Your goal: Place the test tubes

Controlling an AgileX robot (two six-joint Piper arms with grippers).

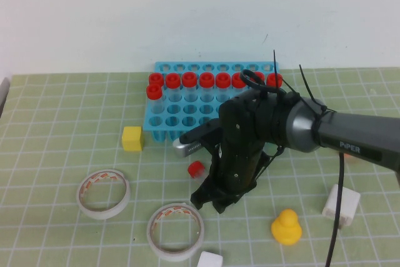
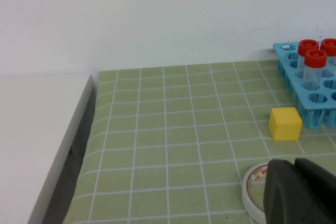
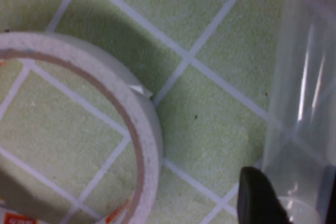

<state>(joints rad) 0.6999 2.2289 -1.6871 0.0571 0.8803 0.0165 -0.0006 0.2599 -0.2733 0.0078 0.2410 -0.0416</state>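
Near the tape rolls (image 1: 175, 231), right hand (image 1: 209, 204) of the "PiPER" arm (image 1: 353, 145) meets a tube (image 3: 302, 103), grip unclear; left hand (image 2: 299, 192) pressed together.

Tabletop tally: one blue rack (image 1: 156, 130) holds at least eight red-capped test tubes (image 1: 189, 80) standing upright. Seven caps or more line the back row, part of which is hidden, and a single tube (image 1: 154, 92) stands in the row in front. One loose tube (image 1: 195, 169) lies on the green mat (image 1: 62, 123). Also counted are two tape rolls (image 1: 103, 193), two white blocks (image 1: 340, 206), one yellow cube (image 1: 132, 138) and one yellow duck (image 1: 286, 227).
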